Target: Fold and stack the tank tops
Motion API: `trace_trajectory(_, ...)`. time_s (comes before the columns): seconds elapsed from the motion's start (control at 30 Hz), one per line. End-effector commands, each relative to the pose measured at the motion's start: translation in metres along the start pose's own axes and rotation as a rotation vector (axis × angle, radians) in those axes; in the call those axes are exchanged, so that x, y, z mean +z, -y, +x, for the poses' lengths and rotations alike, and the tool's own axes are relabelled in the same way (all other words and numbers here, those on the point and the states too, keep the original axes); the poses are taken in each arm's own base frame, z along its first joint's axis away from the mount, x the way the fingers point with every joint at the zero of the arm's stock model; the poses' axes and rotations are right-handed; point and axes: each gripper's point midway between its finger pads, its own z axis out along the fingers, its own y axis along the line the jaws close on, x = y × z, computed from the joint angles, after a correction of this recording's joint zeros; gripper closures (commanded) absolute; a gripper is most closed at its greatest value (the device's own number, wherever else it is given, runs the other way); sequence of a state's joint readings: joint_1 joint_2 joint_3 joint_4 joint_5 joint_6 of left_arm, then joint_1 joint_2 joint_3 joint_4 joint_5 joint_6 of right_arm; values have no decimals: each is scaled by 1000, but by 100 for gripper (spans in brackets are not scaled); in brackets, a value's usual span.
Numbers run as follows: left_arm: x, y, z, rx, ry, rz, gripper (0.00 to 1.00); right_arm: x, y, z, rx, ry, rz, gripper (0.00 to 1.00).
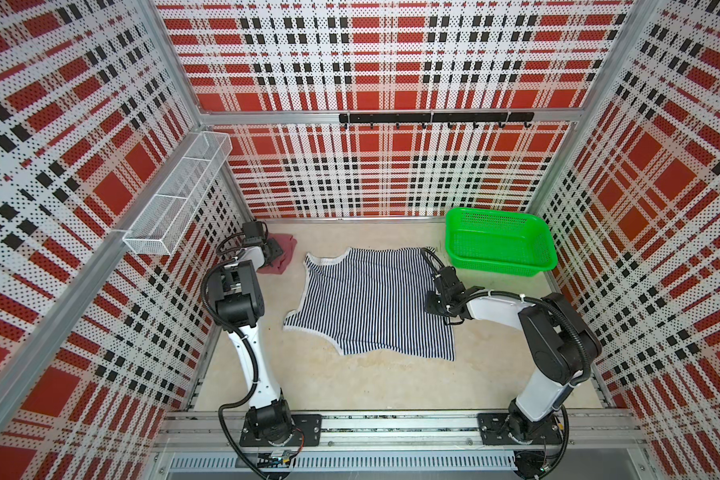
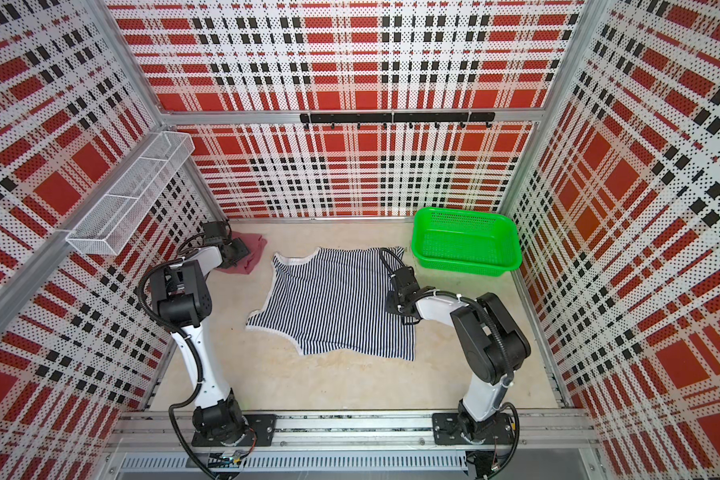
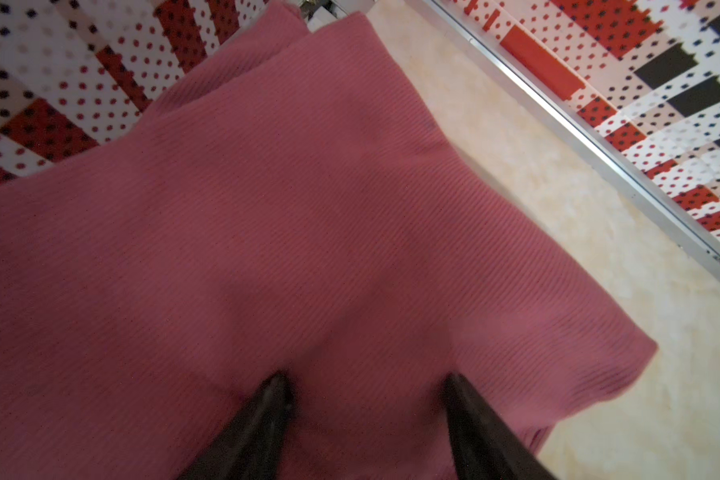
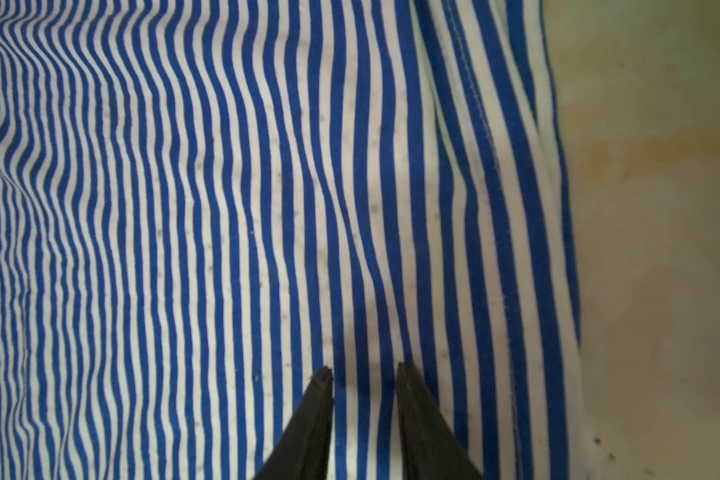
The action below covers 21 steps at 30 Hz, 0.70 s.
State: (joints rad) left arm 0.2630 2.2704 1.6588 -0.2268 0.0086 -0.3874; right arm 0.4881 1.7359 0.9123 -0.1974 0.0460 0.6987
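Rose top [image 3: 308, 208] below wide left claw [image 3: 368, 380], striped top [image 4: 184, 208] below ajar right claw [image 4: 364, 370], ungripped

- Green plastic mesh basket [image 1: 501, 266], rectangular, at the far right of the table.
- White wire-mesh shelf [image 1: 175, 199], divided into compartments, fixed to the left wall.
- Black hook rail [image 1: 435, 118], across the back wall.
- Beige tabletop [image 1: 350, 382].
- Red, black and white plaid perforated wall panels [image 1: 371, 62], on three sides.

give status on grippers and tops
Left gripper open at rose top, far left corner. Right gripper open over striped top, spread flat, unfolded. Basket aside, nothing blocking.
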Motion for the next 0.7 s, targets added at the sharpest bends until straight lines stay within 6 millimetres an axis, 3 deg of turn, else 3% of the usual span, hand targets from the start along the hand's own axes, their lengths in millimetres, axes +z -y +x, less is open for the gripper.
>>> trace_trajectory(0.0, -4, -17, 42, 12, -138, -56, 32, -9, 9, 2, 1, -6, 26, 66)
trace_trajectory(0.13, -38, -2, 19, 69, -76, -44, 23, -33, -19, -18, -44, 24, -80, 58)
trace_trajectory(0.27, -95, 24, -11, 110, 38, -37, 20, -61, -32, -34, -102, 40, -100, 54)
trace_trajectory(0.37, -126, 60, -4, 160, 69, 21, 23, -68, -27, -32, -130, 25, -76, 53)
trace_trajectory(0.43, -128, 87, 18, 197, 34, 84, 24, -64, -22, -23, -131, -6, -65, 54)
trace_trajectory(0.53, -110, 116, 59, 237, -56, 147, 27, -53, -20, -7, -124, -49, -89, 55)
trace_trajectory(0.67, -74, 130, 99, 242, -145, 178, 30, -38, -18, 4, -98, -70, -107, 57)
